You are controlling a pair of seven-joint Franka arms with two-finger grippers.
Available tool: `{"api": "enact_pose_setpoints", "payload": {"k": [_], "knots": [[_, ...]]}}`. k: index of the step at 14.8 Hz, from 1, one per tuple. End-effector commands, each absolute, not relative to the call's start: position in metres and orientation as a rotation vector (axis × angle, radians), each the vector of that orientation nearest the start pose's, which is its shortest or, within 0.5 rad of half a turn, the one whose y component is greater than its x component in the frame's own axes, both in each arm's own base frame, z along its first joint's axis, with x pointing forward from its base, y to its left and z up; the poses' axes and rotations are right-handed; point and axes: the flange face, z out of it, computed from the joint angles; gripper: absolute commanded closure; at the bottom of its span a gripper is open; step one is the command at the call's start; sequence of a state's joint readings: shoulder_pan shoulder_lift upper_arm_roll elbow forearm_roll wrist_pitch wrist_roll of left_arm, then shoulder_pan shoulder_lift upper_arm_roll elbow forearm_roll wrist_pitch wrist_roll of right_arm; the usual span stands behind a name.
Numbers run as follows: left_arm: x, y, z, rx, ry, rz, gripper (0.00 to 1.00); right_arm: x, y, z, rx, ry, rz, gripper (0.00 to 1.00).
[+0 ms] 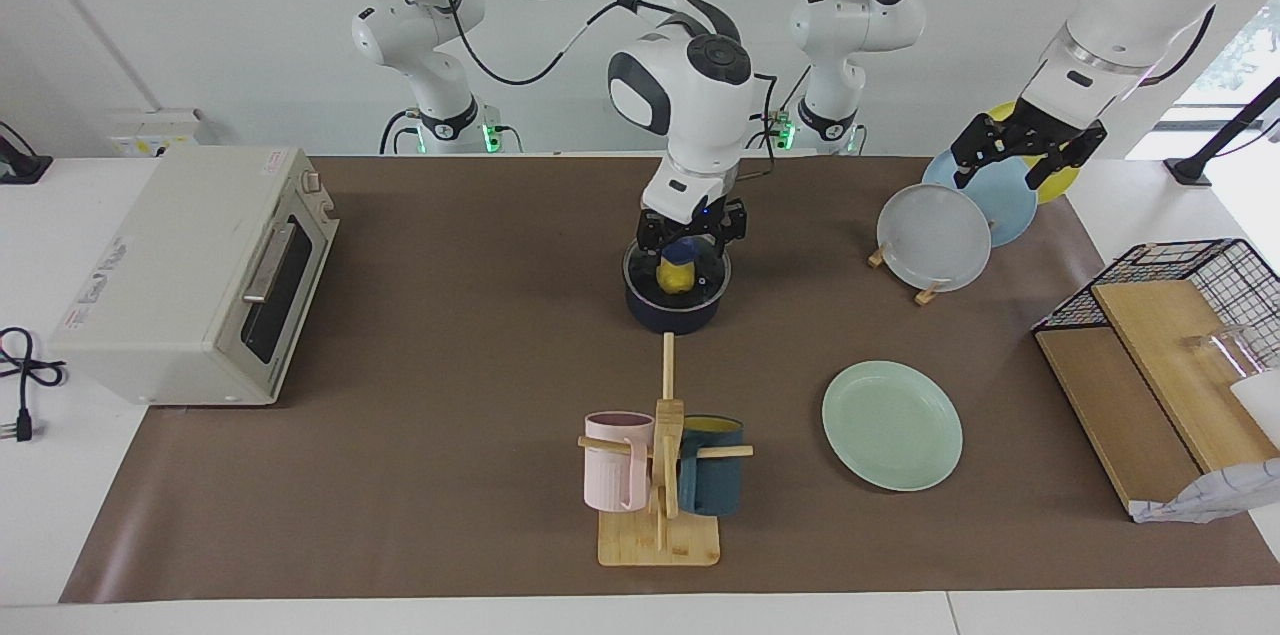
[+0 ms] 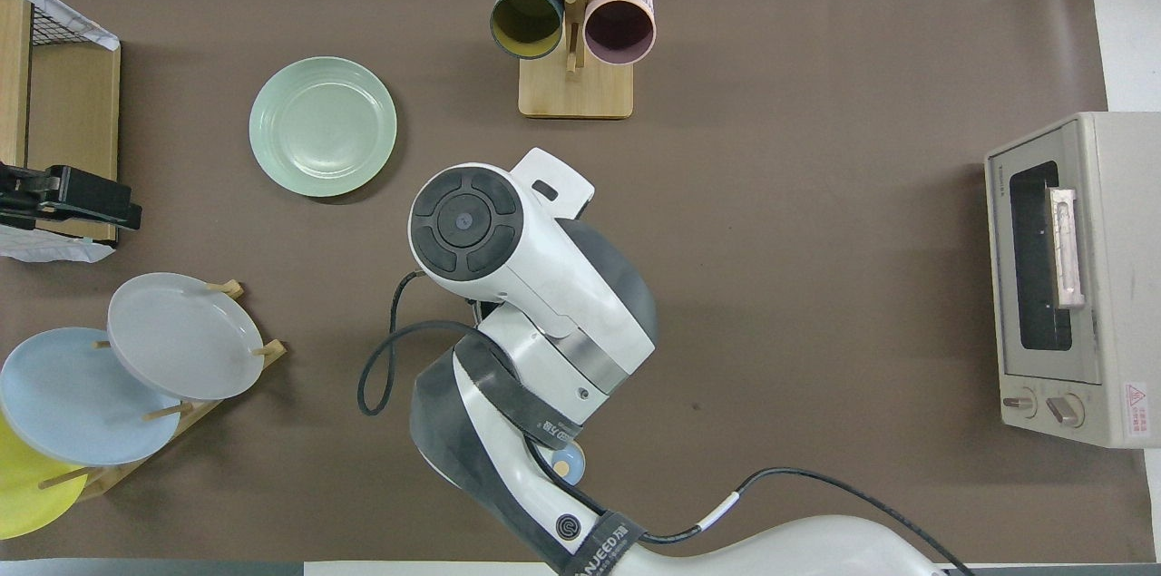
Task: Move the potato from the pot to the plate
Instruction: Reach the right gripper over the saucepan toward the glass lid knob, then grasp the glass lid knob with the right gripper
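Observation:
The dark navy pot point(image 1: 675, 315) stands mid-table, nearer to the robots than the mug tree. The yellow potato point(image 1: 677, 278) lies inside it. My right gripper point(image 1: 688, 250) points down into the pot's mouth, right above the potato. In the overhead view the right arm hides the pot and the potato. The mint-green plate point(image 1: 892, 425) point(image 2: 323, 126) lies flat and bare toward the left arm's end, farther from the robots than the pot. My left gripper point(image 1: 1022, 160) point(image 2: 73, 200) hangs open and empty over the plate rack and waits.
A mug tree point(image 1: 660, 475) holds a pink mug and a dark teal mug. A rack point(image 1: 935, 237) holds grey-white, light blue and yellow plates. A toaster oven point(image 1: 195, 275) stands at the right arm's end. A wire basket with wooden boards point(image 1: 1160, 355) stands at the left arm's end.

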State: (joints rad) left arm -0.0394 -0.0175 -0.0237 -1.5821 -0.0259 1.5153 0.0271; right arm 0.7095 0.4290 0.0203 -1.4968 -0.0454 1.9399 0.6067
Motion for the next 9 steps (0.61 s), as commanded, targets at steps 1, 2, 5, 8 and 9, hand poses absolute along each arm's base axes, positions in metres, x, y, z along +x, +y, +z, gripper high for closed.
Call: {"api": "enact_pose_setpoints", "payload": {"k": [1,2,5,8,9], "knots": [[0.534,-0.035,0.628,-3.149,0.134,0.085,0.0,0.502,0.442,0.425,-3.149,-0.216,-0.069,0.0],[0.534,-0.035,0.628,-3.149,0.134,0.085,0.0,0.5,0.443,0.423,-3.149,-0.221,-0.067,0.0],[0.534,-0.035,0.628,-3.149,0.134,0.085,0.0,0.495,0.44,0.416,-3.154,-0.23,-0.056,0.0],[0.534,-0.035,0.628,-3.149,0.134,0.085,0.0,0.49,0.44,0.409,-3.143,-0.24,-0.074,0.0],[0.534,-0.035,0.628,-3.149,0.134,0.085,0.0,0.489,0.439,0.408,-3.145,-0.246,-0.073,0.0]]}}
